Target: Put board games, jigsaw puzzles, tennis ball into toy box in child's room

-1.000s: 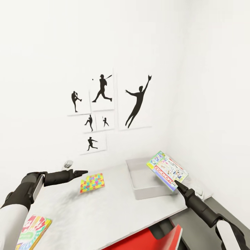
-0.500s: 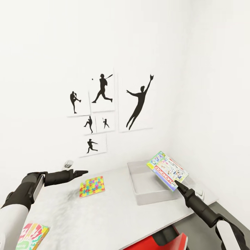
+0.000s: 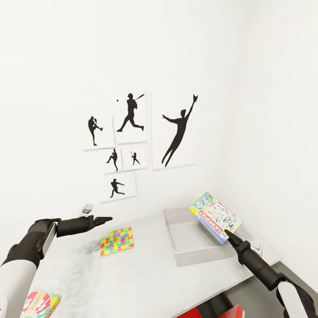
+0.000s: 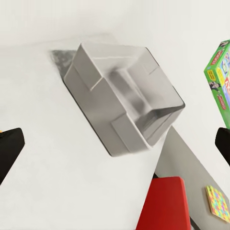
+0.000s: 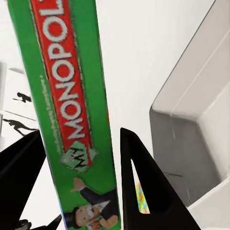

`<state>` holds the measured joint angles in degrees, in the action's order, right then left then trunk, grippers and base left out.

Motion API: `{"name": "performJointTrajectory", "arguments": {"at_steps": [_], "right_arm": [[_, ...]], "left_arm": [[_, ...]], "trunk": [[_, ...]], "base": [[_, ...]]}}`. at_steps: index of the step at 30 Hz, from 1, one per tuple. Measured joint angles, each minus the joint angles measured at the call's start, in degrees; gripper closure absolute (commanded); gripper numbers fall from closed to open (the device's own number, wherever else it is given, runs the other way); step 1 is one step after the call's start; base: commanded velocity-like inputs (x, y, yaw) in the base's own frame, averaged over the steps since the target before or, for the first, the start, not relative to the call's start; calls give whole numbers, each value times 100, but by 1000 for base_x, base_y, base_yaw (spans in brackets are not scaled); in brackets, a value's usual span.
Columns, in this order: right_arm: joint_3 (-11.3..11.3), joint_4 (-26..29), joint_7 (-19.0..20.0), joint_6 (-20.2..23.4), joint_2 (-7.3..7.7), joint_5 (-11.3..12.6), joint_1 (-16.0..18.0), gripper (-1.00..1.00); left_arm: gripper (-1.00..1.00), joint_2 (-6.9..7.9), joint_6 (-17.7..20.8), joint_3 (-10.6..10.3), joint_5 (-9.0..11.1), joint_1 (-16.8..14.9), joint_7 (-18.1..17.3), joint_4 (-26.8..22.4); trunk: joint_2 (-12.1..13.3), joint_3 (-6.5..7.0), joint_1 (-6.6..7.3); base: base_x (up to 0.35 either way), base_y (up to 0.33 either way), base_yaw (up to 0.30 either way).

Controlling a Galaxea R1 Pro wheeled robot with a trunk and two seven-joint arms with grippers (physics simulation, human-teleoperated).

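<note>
My right gripper [image 3: 229,235] is shut on the green-edged Monopoly board game [image 3: 215,216], held tilted over the near right corner of the toy box [image 3: 201,255]. In the right wrist view both fingers [image 5: 139,177] clamp the game's green edge [image 5: 72,105], with the toy box's grey inside [image 5: 187,143] beyond. My left gripper [image 3: 104,219] hovers over the table [image 3: 145,274], above and left of a jigsaw puzzle [image 3: 116,241]. Its fingers [image 4: 9,148] stand wide apart, open, with the toy box [image 4: 91,91] between them. Another board game [image 3: 39,304], red and yellow, lies at the table's near left.
Baseball-player silhouettes [image 3: 132,137] hang on the white wall behind the table. A red chair [image 4: 165,203] stands below the table's front edge. Past it a jigsaw-patterned board [image 4: 218,203] shows; what it rests on I cannot tell. A small white part of my left arm shows over the table's back left.
The whole picture has shifted, so the camera moved: table, toy box and puzzle sit lower in view. The right gripper still holds the game over the box; the left arm keeps its pose.
</note>
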<state>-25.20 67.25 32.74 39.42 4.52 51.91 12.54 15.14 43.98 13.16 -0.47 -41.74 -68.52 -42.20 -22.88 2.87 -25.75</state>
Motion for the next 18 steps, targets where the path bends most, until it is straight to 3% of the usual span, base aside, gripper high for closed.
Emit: {"name": "performJointTrajectory", "arguments": {"at_steps": [18], "right_arm": [[-8,8,33,37,8,7,0,100]], "left_arm": [[-100,7,-5,0,0,1,-9,0]], "trunk": [[1,0,-1]], "base": [[32,5,0]]}}
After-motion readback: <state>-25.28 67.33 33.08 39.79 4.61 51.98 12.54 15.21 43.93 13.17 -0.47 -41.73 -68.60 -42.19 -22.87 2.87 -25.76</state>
